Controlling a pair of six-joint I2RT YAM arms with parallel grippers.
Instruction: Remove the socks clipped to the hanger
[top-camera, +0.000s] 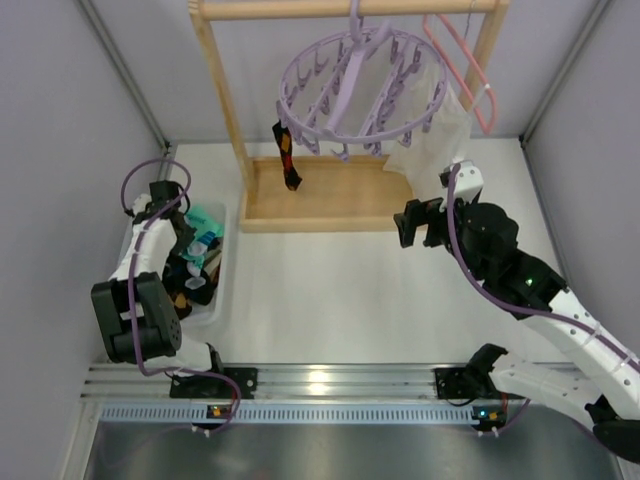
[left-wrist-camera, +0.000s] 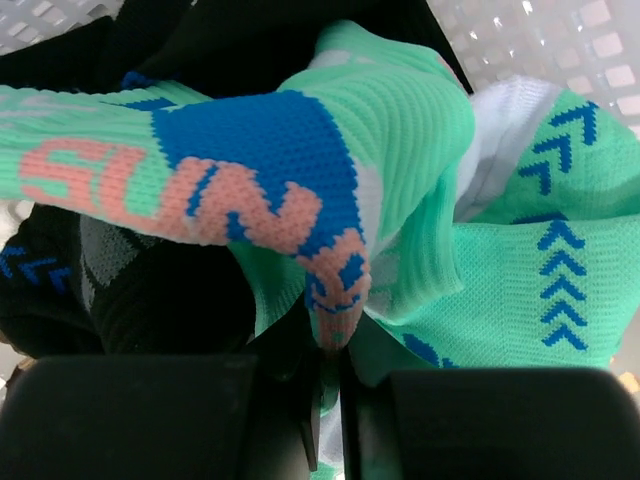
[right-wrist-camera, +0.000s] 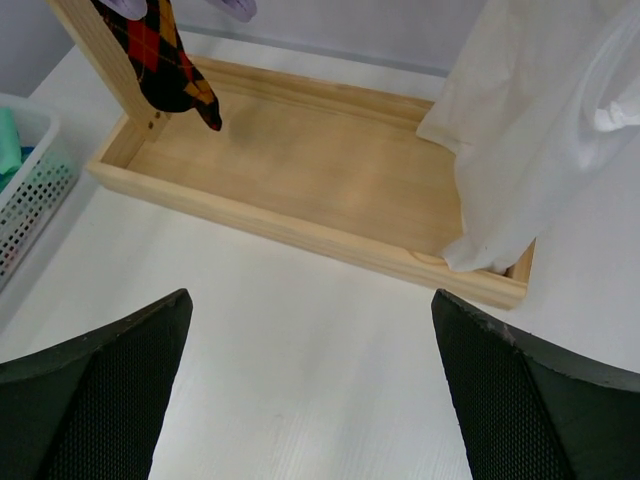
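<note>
Left claw (left-wrist-camera: 330, 400) sits nearly closed, pinching a teal-green sock (left-wrist-camera: 330, 210) over the white basket (top-camera: 222, 275); right claw (right-wrist-camera: 310, 390) gapes wide. One argyle sock (top-camera: 288, 157) hangs clipped to the lavender hanger (top-camera: 362, 90); tugging could swing it.

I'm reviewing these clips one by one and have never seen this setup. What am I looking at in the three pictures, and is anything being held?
The overhead picture shows two robot arms bolted at the table's near edge. The other two come from cameras on their wrists.

A wooden rack stands at the back. A round lavender hanger hangs from it, with one argyle sock clipped on. A white cloth bag hangs beside it.

The left gripper is down in a white basket of socks. Its wrist view shows a teal sock at its fingertips, but the grip itself is hidden, so I cannot say whether it holds it.

The right gripper is open and empty above the table.
</note>
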